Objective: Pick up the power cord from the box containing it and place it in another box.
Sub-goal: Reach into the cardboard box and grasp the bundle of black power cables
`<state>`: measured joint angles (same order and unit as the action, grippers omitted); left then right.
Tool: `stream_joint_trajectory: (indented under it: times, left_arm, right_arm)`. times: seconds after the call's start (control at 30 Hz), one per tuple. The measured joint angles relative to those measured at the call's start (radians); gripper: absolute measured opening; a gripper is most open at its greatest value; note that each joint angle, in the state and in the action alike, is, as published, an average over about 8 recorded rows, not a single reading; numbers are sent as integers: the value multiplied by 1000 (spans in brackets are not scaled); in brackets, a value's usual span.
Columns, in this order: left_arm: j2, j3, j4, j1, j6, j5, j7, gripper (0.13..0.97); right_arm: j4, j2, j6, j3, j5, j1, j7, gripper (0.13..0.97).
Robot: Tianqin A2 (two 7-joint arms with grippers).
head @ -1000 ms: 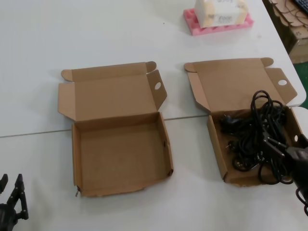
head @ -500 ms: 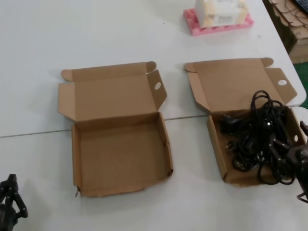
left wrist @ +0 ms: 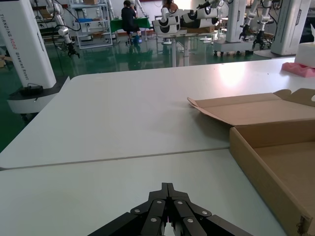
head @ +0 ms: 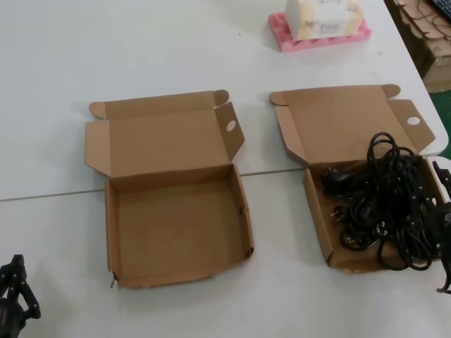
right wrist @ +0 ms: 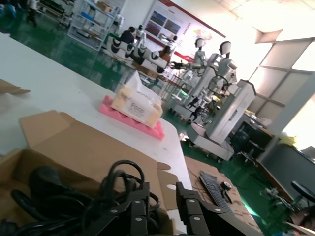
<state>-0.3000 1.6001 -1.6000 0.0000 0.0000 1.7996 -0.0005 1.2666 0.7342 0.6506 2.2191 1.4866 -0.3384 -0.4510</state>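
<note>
The power cord [head: 387,204] is a black tangle of loops and plugs lying in the right-hand brown box [head: 318,218], whose front wall is straight and whose lid is open. In the right wrist view the cord [right wrist: 113,196] lies just below and beside the fingers. My right gripper [head: 442,176] [right wrist: 162,189] hovers at that box's right wall, open, with nothing between its fingers. The other box [head: 111,225], with a wavy front wall, sits empty to the left and also shows in the left wrist view [left wrist: 275,162]. My left gripper [head: 14,285] [left wrist: 168,186] rests shut near the table's front left.
A pink foam tray [head: 320,32] carrying a tissue box [right wrist: 135,105] stands at the back of the table. The table's right edge [head: 440,151] runs close beside the cord's box. Stacked cardboard [head: 426,28] lies beyond that edge.
My right gripper has shifted right, from over the cord to the box's right wall. The cord stays in its box. The left gripper has closed in place.
</note>
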Motion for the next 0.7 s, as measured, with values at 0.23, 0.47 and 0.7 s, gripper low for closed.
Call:
stream_joint_trajectory:
  times: [0.23, 0.47, 0.7]
  left_arm:
    - [0, 0, 0, 0, 0, 0, 0, 163]
    - [0, 0, 0, 0, 0, 0, 0, 163]
    - [0, 0, 0, 0, 0, 0, 0, 163]
  right_arm:
    - [-22, -5, 7, 4, 53, -12, 0, 256]
    - [26, -19, -24, -68, 71, 29, 0, 177]
    - [117, -20, -45, -135, 74, 86, 0, 180]
